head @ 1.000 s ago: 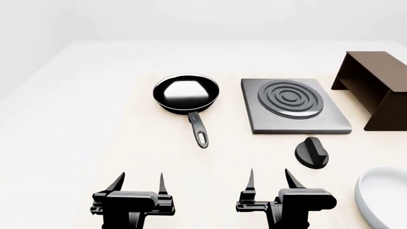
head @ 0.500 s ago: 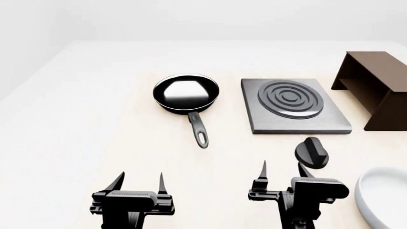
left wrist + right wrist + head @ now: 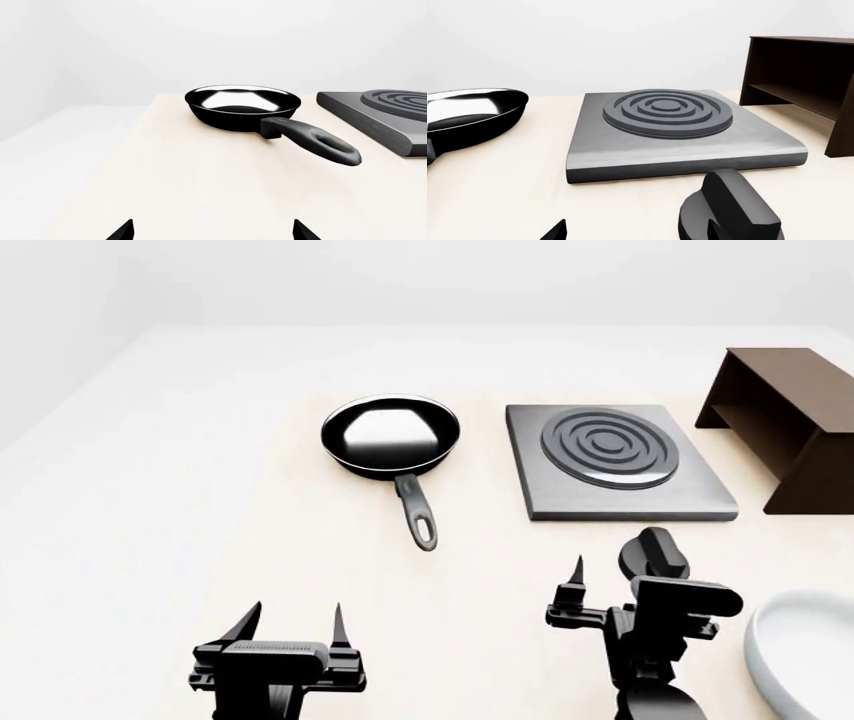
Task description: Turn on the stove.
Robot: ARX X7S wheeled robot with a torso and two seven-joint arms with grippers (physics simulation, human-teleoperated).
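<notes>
The right gripper point(image 3: 607, 585) was held with its jaws spread just short of the knob point(image 3: 654, 555), evidently so its ridge could be straddled. The stove point(image 3: 617, 473) lay beyond. The left gripper point(image 3: 291, 622) was parked, also spread.

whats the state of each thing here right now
frying pan: empty, upright on the table
hotplate: bare, nothing on its coils
knob: on the table, untouched
shelf: empty
left pincer: open, holding nothing
right pincer: open, beside the knob
</notes>
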